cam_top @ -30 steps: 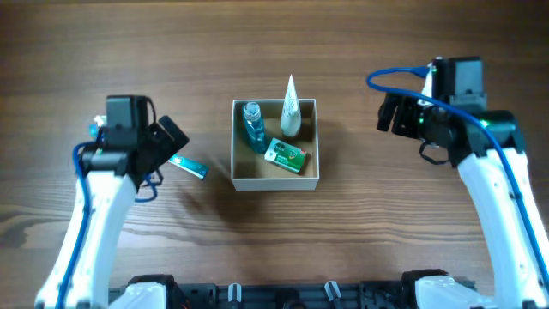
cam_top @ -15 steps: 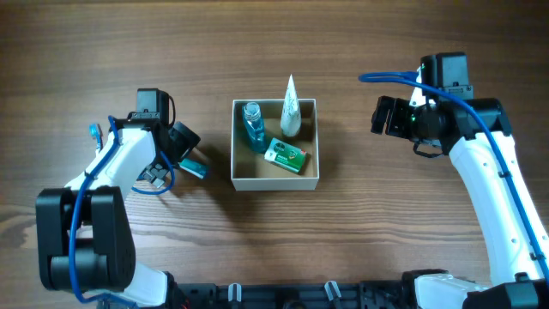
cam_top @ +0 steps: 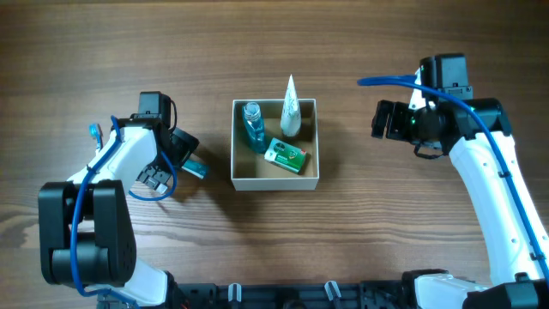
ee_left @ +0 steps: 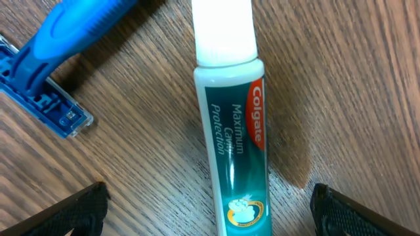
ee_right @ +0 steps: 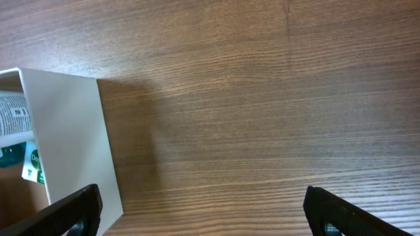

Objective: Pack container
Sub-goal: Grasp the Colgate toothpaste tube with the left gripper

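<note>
The container (cam_top: 274, 181), a square box with white walls and a tan inside, stands mid-table. It holds a blue bottle (cam_top: 252, 125), a white cone-shaped tube (cam_top: 291, 106) and a green box (cam_top: 287, 155). A teal Colgate toothpaste tube (ee_left: 233, 137) lies on the table left of the container; its end shows in the overhead view (cam_top: 195, 168). My left gripper (cam_top: 177, 147) is open and hangs low over the tube, one finger on each side, in the left wrist view (ee_left: 211, 213). My right gripper (cam_top: 385, 120) is open and empty, right of the container.
A blue razor (ee_left: 54, 58) lies on the wood next to the toothpaste cap; in the overhead view the left arm hides it. The container's white wall (ee_right: 71, 141) fills the left of the right wrist view, with bare wood beside it.
My left arm has swung in and lowered its gripper over the toothpaste tube. My right gripper has shifted slightly left toward the container.
</note>
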You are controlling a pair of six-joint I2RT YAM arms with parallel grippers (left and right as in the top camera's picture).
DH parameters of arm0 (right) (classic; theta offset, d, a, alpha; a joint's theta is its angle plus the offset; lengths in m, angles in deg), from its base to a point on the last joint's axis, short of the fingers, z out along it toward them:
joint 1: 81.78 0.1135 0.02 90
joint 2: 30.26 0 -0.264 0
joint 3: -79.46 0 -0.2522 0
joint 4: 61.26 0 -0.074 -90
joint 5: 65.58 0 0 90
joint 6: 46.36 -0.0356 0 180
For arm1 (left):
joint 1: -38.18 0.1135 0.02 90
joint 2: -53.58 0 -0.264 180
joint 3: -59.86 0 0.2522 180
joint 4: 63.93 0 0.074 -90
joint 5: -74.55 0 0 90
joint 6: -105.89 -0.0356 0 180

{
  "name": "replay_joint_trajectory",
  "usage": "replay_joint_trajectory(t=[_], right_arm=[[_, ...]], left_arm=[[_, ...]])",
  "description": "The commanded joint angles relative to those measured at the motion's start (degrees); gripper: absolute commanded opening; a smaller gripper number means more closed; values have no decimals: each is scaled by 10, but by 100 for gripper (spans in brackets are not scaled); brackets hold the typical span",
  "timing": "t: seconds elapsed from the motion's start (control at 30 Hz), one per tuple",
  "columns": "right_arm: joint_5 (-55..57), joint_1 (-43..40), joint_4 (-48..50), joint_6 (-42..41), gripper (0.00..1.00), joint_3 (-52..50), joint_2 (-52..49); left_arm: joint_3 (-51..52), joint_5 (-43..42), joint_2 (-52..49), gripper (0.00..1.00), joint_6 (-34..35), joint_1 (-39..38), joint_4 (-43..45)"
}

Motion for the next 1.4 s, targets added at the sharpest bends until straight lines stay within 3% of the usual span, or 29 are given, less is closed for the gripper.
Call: replay_joint_trajectory(t=[0.0, 0.13, 0.33, 0.8, 1.03, 1.1, 1.17, 1.37], right_arm=[[-18, -1, -2, 12, 100, 2, -3], [-20, -1, -2, 12, 100, 2, -3], [-20, -1, -2, 12, 100, 2, -3], [-20, -1, -2, 12, 100, 2, -3], [-20, -1, -2, 10, 100, 2, -3], [-19, -3, -2, -6, 100, 2, -3], [-20, -17, -2, -38, 100, 2, -3], [-37, -45, -2, -19, 100, 2, -3]], left_arm=[[-7, 26, -8, 91, 11, -2, 7], [-7, 26, -8, 84, 11, -2, 14], [-7, 26, -8, 59, 11, -2, 18], [-7, 26, -8, 24, 11, -2, 13], [-7, 21, -7, 22, 11, -2, 15], [-10, 22, -1, 17, 7, -2, 16], [-15, 22, 7, 4, -6, -2, 16], [-37, 19, 66, 7, -6, -3, 4]])
